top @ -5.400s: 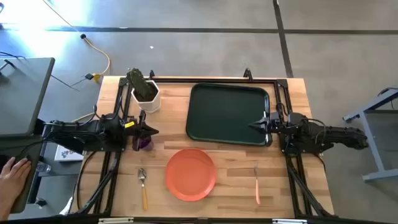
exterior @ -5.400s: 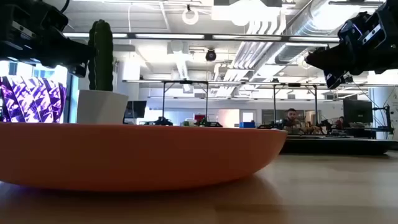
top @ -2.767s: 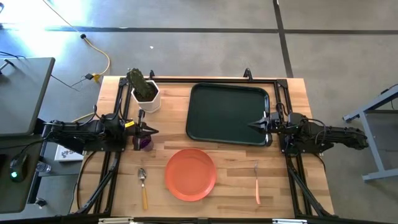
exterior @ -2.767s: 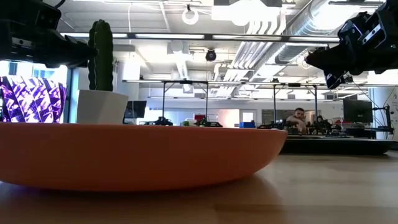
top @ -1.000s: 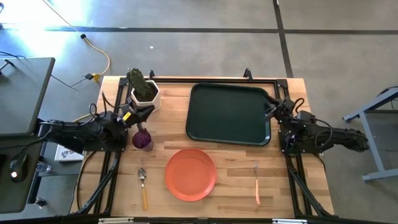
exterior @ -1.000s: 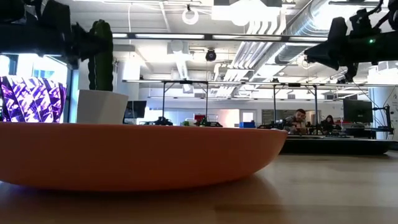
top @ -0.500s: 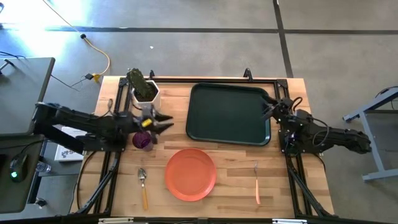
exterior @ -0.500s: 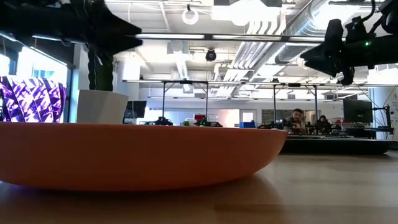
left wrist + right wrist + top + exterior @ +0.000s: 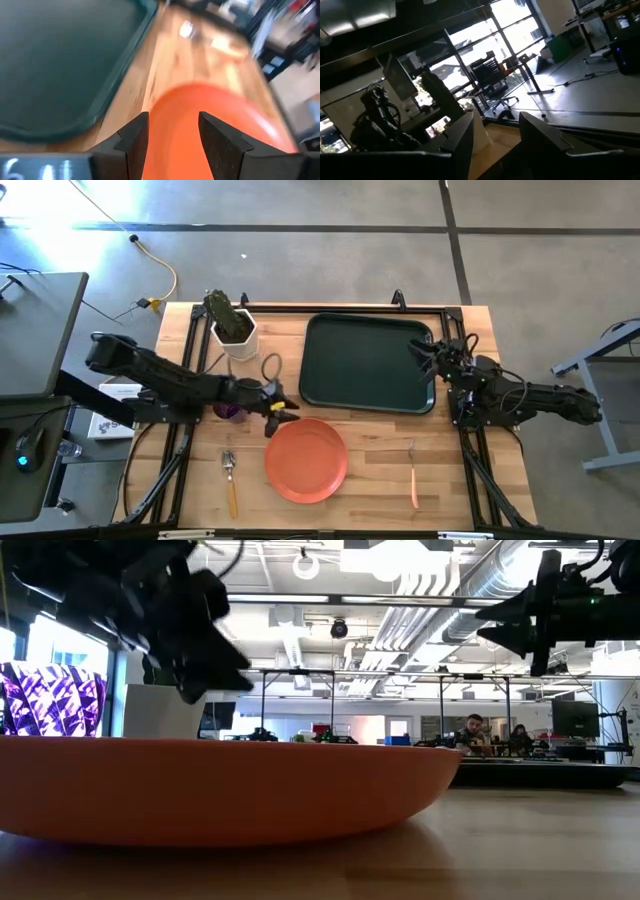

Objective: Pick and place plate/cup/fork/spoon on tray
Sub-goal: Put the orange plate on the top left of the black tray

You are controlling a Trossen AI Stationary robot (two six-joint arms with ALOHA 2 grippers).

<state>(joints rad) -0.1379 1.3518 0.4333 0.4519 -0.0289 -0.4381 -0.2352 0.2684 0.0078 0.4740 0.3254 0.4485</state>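
The orange-red plate [image 9: 306, 460] lies flat on the wooden table in front of the dark green tray [image 9: 367, 363]. My left gripper [image 9: 278, 412] hangs open just above the plate's far left rim [image 9: 200, 125], touching nothing. The purple cup [image 9: 230, 411] stands under my left arm, partly hidden by it. To the plate's left lies the spoon [image 9: 230, 478], and to its right the fork [image 9: 412, 475]. My right gripper [image 9: 418, 358] is open in the air over the tray's right rim, its fingers [image 9: 540, 135] pointing level toward the table's left.
A white pot with a green cactus [image 9: 233, 328] stands at the far left, behind the cup. Black frame rails [image 9: 470, 440] run along the table's left and right sides. Bare wood lies between the plate and the fork. People sit at desks [image 9: 470, 730] in the room beyond.
My left gripper has swung from beside the cactus pot toward the table's right and near edge, past the cup, tipped down to the plate's far left rim, and opened. My right gripper has shifted toward the table's far edge over the tray's rim and opened. No object has moved.
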